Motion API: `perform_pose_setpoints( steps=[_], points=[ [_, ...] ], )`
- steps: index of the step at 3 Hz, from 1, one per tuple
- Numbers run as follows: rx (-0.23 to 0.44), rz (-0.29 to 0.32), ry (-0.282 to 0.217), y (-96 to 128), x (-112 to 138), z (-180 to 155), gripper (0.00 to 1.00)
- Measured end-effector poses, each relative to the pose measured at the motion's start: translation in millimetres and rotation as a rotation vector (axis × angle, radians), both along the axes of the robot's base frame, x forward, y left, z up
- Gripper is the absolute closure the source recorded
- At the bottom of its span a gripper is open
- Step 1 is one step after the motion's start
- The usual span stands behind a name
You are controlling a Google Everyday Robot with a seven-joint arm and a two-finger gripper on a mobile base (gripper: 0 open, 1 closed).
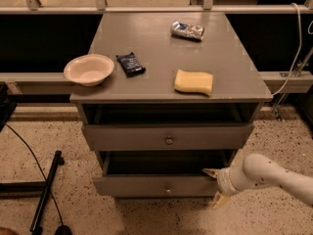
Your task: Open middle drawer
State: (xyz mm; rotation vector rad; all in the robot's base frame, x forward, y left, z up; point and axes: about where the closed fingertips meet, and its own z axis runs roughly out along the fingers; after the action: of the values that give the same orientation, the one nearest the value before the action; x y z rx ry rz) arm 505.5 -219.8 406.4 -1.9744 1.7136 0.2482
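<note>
I have the middle drawer [139, 185] low at six o'clock, its front standing out from the cabinet below the upper drawer [137, 137]. My gripper [212, 187] sits at its three o'clock end, fingers spread, one above the front's edge and one below; contact I cannot tell

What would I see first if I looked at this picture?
First, the white robot arm coming in from the lower right, with its gripper at the right end of the middle drawer. Next, the grey cabinet top, where a yellow sponge lies near the front, a pale bowl sits at the left edge, and a dark packet lies between them.
</note>
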Motion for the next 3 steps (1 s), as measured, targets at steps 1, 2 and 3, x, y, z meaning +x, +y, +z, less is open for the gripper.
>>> perform_pose_setpoints(
  steps=[1,2,3],
  points=[
    [0.006,-0.005,0.012,2.2,6.6,-3.1,0.19],
    [0.011,-0.008,0.015,4.4,13.8,-4.2,0.26],
    [0.026,-0.007,0.017,6.2,12.4,-3.6,0.33]
  ],
)
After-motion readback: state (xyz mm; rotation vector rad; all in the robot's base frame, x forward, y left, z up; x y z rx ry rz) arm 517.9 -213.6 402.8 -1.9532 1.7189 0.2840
